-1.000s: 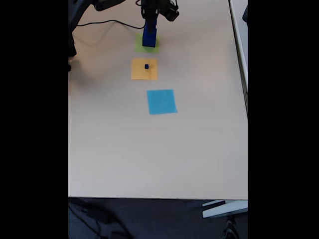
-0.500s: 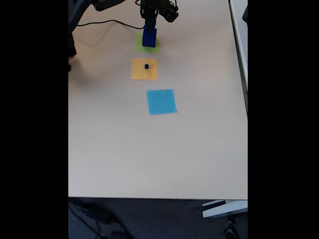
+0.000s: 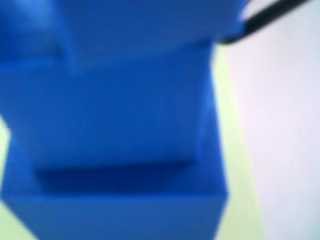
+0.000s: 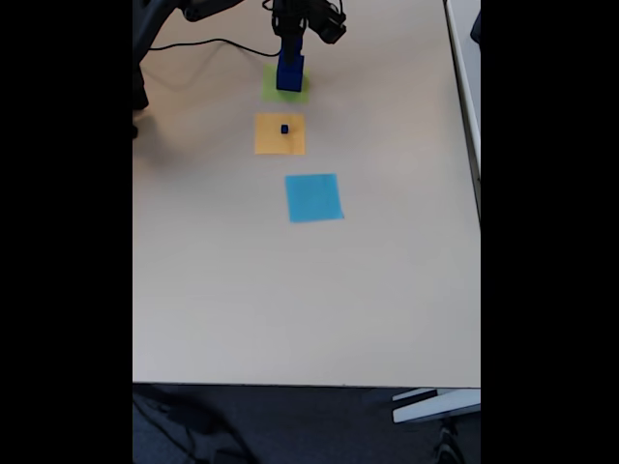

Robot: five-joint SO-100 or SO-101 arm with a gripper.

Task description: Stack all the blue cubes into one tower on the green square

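A tower of blue cubes (image 4: 289, 74) stands on the green square (image 4: 299, 94) at the far end of the table. In the wrist view the stacked blue cubes (image 3: 115, 115) loom close and blurred, with the green square (image 3: 232, 165) showing beside them. My gripper (image 4: 290, 48) hangs directly over the tower's top, touching or nearly touching it. Its fingers are too small and dark to show whether they hold the top cube. One tiny blue cube (image 4: 284, 129) sits alone on the orange square (image 4: 280, 141).
A light blue paper square (image 4: 313, 197) lies nearer the camera on the beige table (image 4: 290, 309). A black cable (image 4: 208, 43) runs across the far left, also seen as the cable (image 3: 270, 15) in the wrist view. The table's right edge (image 4: 478, 193) is close.
The blue column under the gripper has not changed. The tiny cube and the paper squares have not moved.
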